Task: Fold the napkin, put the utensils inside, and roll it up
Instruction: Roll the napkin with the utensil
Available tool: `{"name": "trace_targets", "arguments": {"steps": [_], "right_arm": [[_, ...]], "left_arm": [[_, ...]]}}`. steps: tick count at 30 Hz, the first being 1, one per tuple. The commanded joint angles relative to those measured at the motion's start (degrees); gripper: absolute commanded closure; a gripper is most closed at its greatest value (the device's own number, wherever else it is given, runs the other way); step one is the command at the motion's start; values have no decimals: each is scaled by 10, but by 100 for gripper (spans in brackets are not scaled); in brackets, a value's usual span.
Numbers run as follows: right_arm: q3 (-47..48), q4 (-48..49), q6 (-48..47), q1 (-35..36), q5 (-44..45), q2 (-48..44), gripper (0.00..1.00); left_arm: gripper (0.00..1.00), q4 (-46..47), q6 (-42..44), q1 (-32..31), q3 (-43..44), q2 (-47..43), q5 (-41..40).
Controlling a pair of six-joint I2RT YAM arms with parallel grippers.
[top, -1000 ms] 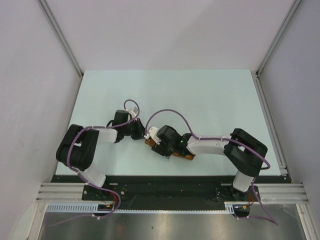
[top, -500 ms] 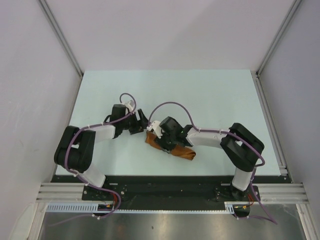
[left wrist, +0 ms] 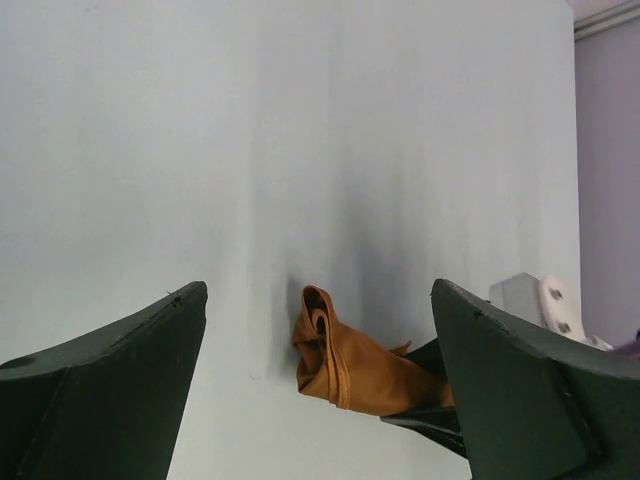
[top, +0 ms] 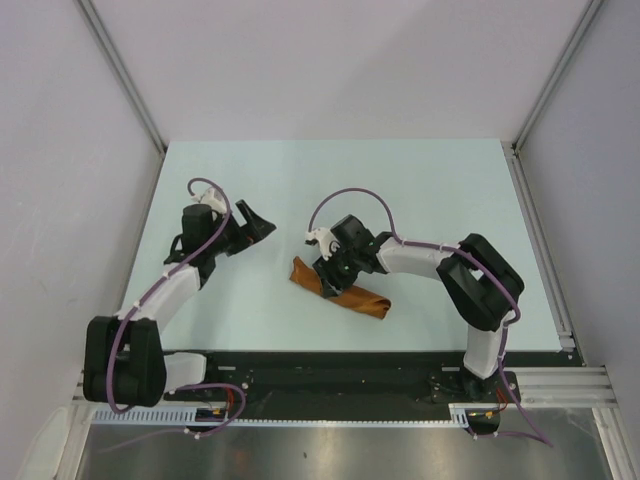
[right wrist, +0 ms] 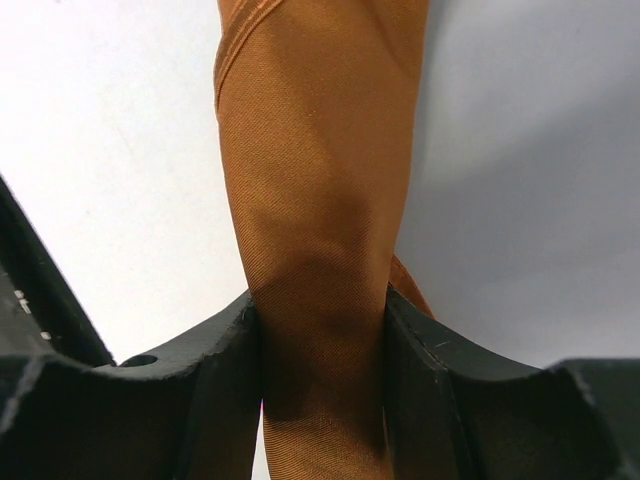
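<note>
**Left arm withdrawn from roll; right gripper alone on napkin**

Change since half a second ago: the left arm, which then sat close against the upper-left end of the bundle, has swung away toward the left side of the table [top: 420, 190]. The left gripper [top: 258, 226] now hangs well apart from the cloth, jaws spread wide and holding nothing. Its wrist view looks back between the fingers at the near end of the roll, where the fabric shows a coiled edge.

Napkin [top: 365, 303]: lies on the table as a tight rust-orange roll, set diagonally near the front centre, with the upper-left end higher in the overhead view and the lower-right end nearer the arm bases. It looks to be in the same spot as in the two earlier overhead frames.

Right gripper [right wrist: 322, 320]: closed across the roll partway along it, fingers pressed into the fabric on both sides, cloth bulging slightly above the pinch.

Spoon: not visible in any view. Cannot tell from these frames whether it sits inside the roll.

Judgement: rolling looks essentially finished. The left arm letting go suggests the bundle holds its shape unaided. What remains is for the right gripper to release without the roll unwinding.
</note>
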Motion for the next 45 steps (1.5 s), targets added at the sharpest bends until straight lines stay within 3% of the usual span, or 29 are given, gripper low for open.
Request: {"name": "trace_targets", "arguments": {"steps": [1, 13, 19, 25, 31, 40, 42, 45], "right_arm": [[16, -44, 12, 3, -55, 48, 51], [0, 4, 83, -22, -136, 86, 52], [-6, 20, 98, -54, -168, 96, 51], [9, 18, 105, -74, -207, 130, 52], [18, 18, 106, -88, -227, 155, 52], [26, 4, 98, -102, -227, 164, 52], [31, -6, 94, -102, -221, 161, 50], [36, -23, 91, -103, -197, 139, 37]], "left_arm": [[2, -38, 14, 4, -6, -47, -19], [1, -52, 21, 15, -24, -69, -2], [2, 0, 26, 14, -52, -57, 49], [10, 74, 5, -28, -94, -13, 80], [19, 127, -10, -86, -72, 72, 80], [56, 158, -24, -115, -39, 159, 85], [69, 168, -29, -116, -39, 168, 85], [85, 168, -32, -116, -35, 181, 85]]}}
